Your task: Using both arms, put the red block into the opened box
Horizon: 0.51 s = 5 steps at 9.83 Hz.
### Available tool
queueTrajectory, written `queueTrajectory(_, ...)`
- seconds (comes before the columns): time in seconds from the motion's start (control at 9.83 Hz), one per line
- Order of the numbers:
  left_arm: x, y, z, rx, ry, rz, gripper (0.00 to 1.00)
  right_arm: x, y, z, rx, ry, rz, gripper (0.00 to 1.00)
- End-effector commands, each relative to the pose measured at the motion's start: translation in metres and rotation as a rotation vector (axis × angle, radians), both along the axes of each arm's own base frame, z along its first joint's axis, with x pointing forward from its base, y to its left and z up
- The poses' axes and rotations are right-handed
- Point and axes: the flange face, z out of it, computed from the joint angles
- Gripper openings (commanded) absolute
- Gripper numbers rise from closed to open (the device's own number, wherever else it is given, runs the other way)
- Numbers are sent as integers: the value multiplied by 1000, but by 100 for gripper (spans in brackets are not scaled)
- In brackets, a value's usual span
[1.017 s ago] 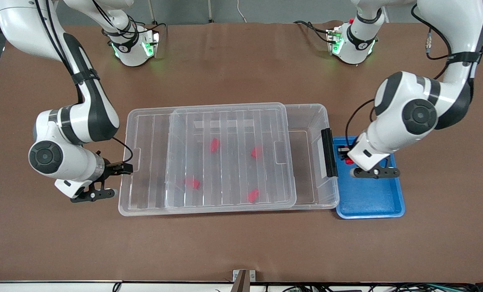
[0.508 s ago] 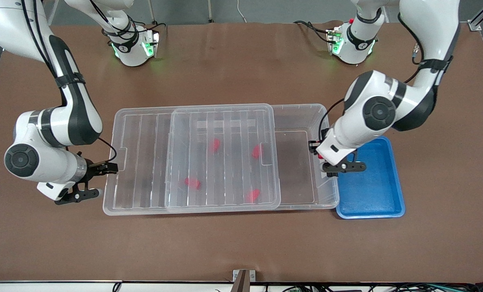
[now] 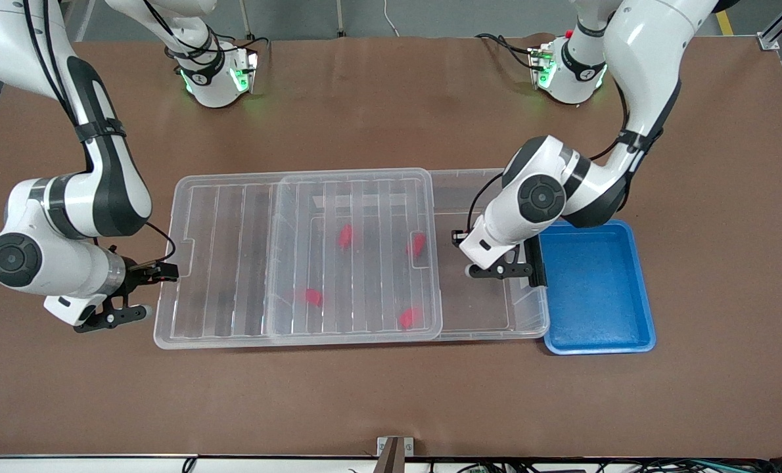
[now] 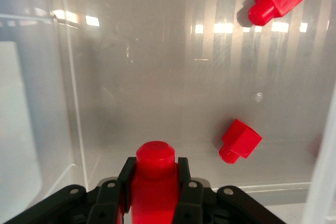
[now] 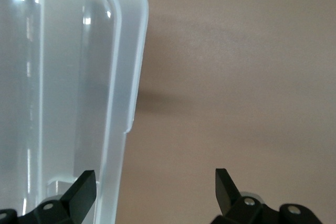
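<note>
Straddling the table, the box [image 3: 483, 315] has its lid [image 3: 299, 256] slid toward the right arm's end.
Left gripper [image 4: 153, 182], over the box's uncovered part, clamps the red block [image 4: 153, 174]; right gripper [image 5: 155, 184] gapes, seemingly at the lid's edge.

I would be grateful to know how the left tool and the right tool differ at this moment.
The left tool is shut on a red block; the right tool is open and grips nothing. The left tool hangs over the uncovered part of the clear box; the right tool sits at the end of the ribbed lid, toward the right arm's end of the table, with the lid's edge inside its opening. Both are black two-finger tools.
</note>
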Motion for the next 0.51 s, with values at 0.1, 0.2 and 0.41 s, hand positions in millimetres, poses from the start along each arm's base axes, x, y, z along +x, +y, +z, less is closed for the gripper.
queueTrajectory(0.1, -13, -10, -61, 40, -6, 13, 1, -10, 7, 75, 51, -52, -143, 100)
queueTrajectory(0.2, -16, -10, -74, 80, -16, 3, 1, -19, 5, 106, 56, -72, -191, 100)
queueTrajectory(0.41, -20, -9, -96, 133, -33, -5, 1, -45, -12, 173, 17, -126, -332, 100)
